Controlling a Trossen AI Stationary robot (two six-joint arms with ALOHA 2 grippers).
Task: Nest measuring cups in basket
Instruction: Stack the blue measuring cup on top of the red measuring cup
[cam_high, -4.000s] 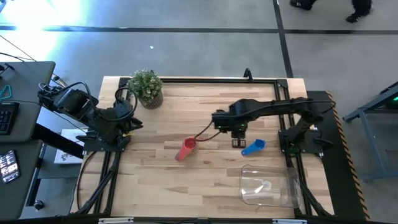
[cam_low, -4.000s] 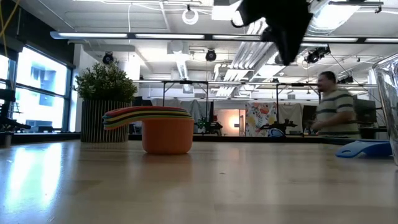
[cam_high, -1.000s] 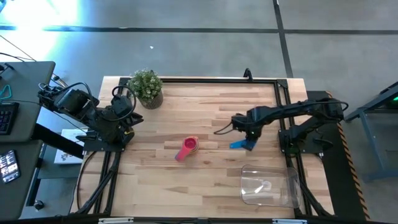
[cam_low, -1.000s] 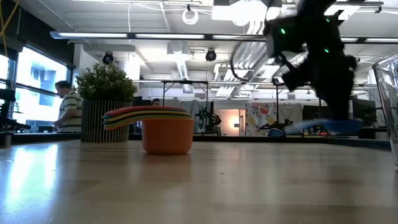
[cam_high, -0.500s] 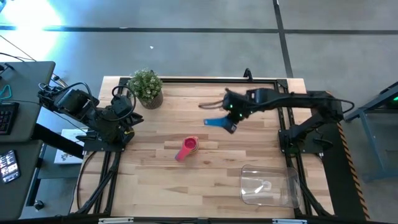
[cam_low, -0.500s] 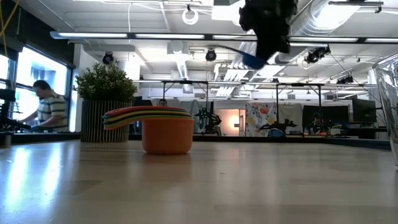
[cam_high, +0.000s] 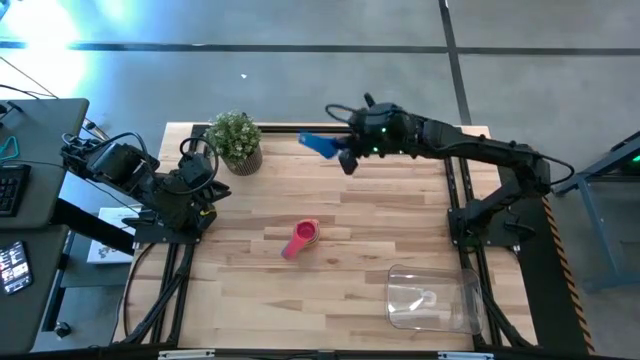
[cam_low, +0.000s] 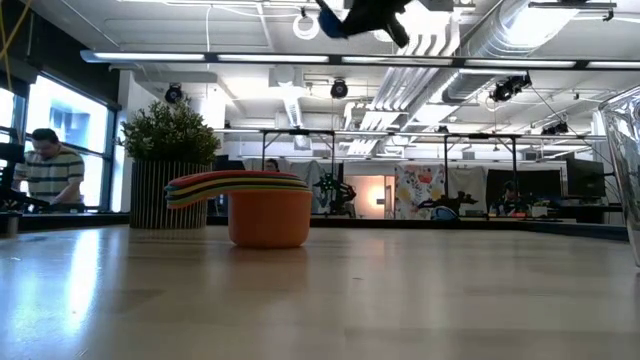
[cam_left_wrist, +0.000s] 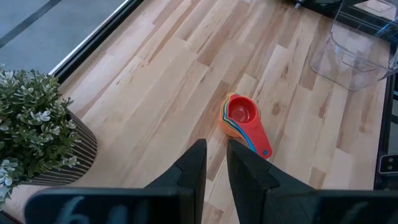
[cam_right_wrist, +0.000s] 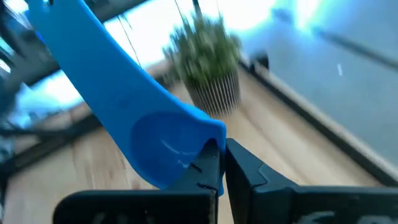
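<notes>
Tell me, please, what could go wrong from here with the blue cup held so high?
The right gripper pinches the blue cup only by its rim, high over the table's far edge, so it could slip and fall off the table. It is also far from the basket, and a low swing back might knock the plant or the stack.

Bright ceiling strips (cam_low: 300, 58) lit the room evenly, window glare washed the floor (cam_high: 90, 25) at far left, and the right wrist picture was smeared, its potted plant (cam_right_wrist: 205, 59) blurred.
</notes>
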